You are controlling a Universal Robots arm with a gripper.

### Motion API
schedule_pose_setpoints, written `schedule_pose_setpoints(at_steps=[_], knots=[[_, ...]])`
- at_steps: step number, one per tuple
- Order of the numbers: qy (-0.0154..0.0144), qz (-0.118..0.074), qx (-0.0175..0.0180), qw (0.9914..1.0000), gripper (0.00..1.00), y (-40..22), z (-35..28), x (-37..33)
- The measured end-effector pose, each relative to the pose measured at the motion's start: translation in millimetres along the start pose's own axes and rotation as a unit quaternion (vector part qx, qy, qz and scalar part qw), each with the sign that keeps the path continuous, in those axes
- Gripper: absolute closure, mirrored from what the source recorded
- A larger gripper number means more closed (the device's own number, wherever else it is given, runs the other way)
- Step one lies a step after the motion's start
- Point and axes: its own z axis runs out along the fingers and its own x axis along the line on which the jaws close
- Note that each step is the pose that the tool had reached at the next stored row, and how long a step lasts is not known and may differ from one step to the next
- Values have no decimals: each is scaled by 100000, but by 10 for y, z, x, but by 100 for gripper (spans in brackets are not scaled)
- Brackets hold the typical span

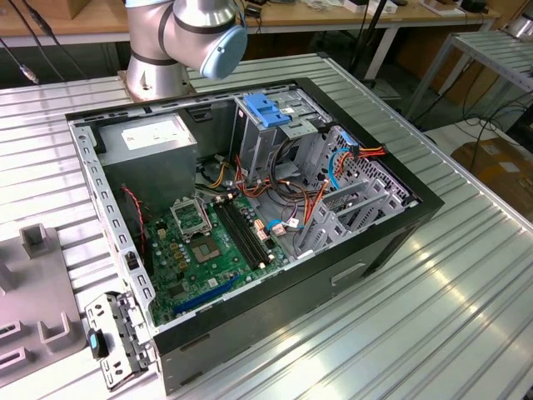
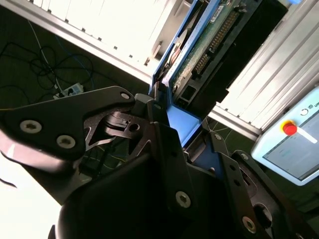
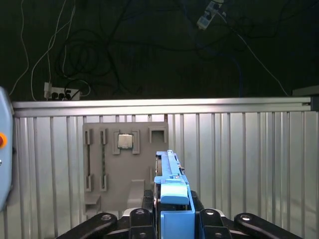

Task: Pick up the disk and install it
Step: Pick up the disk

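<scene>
Blue-railed disk (image 3: 171,174) clamped in the hand (image 3: 172,209), grey parts plate (image 3: 127,174) on ribbed metal table (image 3: 239,164) beyond

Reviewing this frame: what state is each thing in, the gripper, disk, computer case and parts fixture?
gripper: shut on the disk.
disk: held edge-on above the ribbed table, not yet installed.
computer case: on its side, panel off, interior exposed.
grey fixture: flat on the table, processor chip seated in one pocket.
</scene>
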Motion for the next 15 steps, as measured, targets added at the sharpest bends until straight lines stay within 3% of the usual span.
schedule_pose_setpoints(at_steps=[15], knots=[[-2,2,5,100000,63,-127,2,-3]])
